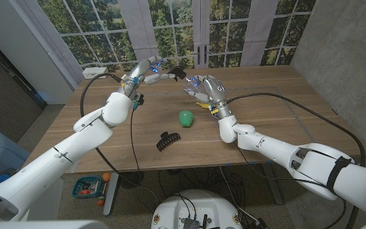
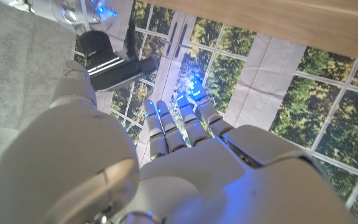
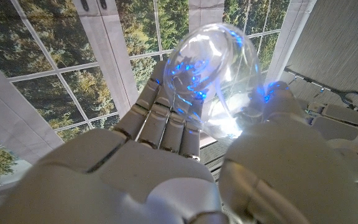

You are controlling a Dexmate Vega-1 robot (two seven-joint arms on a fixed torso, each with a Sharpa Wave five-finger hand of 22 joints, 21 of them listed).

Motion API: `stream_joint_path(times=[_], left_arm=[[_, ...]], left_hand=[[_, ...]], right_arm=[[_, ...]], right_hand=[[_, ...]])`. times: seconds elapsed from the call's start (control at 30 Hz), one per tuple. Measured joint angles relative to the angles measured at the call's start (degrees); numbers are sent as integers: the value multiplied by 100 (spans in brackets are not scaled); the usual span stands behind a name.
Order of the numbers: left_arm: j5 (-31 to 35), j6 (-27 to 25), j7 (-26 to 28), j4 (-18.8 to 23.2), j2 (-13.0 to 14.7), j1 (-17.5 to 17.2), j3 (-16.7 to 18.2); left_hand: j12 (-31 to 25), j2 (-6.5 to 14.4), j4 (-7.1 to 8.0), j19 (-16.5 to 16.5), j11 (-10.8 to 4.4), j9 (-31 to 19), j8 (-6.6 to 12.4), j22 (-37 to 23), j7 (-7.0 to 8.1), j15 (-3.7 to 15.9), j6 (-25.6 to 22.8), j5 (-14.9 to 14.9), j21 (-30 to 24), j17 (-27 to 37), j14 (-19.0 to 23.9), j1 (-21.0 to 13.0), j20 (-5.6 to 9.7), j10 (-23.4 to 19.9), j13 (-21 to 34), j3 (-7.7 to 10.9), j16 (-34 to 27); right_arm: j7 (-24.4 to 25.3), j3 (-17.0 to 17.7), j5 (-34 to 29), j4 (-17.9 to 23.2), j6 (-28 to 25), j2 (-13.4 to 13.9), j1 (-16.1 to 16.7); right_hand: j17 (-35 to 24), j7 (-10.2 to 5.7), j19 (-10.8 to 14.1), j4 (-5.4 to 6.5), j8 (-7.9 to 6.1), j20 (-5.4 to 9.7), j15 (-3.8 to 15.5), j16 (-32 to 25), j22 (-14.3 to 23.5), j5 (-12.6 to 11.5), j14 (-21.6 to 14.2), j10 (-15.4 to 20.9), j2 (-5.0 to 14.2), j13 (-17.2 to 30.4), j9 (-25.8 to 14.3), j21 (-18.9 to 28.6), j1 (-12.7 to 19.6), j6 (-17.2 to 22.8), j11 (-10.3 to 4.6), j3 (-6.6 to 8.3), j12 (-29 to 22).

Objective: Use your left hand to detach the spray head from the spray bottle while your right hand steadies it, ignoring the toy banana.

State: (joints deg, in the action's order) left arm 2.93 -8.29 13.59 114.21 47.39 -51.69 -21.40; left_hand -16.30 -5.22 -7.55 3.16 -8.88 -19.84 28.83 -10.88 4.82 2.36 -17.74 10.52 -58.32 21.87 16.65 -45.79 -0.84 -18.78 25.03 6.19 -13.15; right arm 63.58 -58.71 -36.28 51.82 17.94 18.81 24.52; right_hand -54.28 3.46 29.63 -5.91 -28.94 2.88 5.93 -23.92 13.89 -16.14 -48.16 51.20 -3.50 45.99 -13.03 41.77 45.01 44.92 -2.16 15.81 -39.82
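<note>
Above the wooden table (image 1: pixel 265 102), our right hand (image 1: pixel 203 86) grasps the spray bottle (image 3: pixel 219 81), our open left hand (image 1: pixel 146 70) has its thumb at the spray head (image 1: pixel 174 71); next, we separate them.

one bottle (image 1: pixel 199 84) (clear), one spray head (image 1: pixel 173 70), one banana (image 1: pixel 202 100)

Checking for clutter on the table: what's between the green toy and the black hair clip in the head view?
Nothing. In the head view, only bare wooden table lies between the green toy and the black hair clip.
</note>
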Motion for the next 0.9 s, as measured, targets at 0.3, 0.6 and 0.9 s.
stream_joint_path(times=[0.3,0.6,0.9], left_arm=[[-393,-190,-759,10,208,297,-71],[-594,-426,-1185,170,421,472,-150],[-898,-316,-1600,190,571,586,-173]], left_hand=[[-19,301,42,53,-120,788,-133,76,-159,6,-1405,0,445,-903,556,301,-179,-1449,-800,73,-39],[-216,449,-33,942,-267,919,-83,37,-95,82,-2594,0,430,-972,1857,491,136,-2761,-1135,305,-458],[16,657,-243,1919,-292,945,-383,-79,211,206,-2883,1,12,-516,2743,-143,327,-2910,-1328,715,-989]], right_arm=[[26,117,-113,114,6,19,67],[35,233,-213,123,12,-1,107],[29,271,-254,129,-147,-6,137]], right_hand=[[-27,-1,-51,0,37,-33,0,47,-32,1,-20,0,0,24,26,61,0,0,0,0,1],[-72,-1,-51,24,45,-31,11,128,-58,1,-70,0,0,6,17,126,0,0,0,-24,45],[-106,-1,-112,24,59,-12,10,181,-101,18,-69,0,0,48,-7,187,0,0,0,-24,67]])
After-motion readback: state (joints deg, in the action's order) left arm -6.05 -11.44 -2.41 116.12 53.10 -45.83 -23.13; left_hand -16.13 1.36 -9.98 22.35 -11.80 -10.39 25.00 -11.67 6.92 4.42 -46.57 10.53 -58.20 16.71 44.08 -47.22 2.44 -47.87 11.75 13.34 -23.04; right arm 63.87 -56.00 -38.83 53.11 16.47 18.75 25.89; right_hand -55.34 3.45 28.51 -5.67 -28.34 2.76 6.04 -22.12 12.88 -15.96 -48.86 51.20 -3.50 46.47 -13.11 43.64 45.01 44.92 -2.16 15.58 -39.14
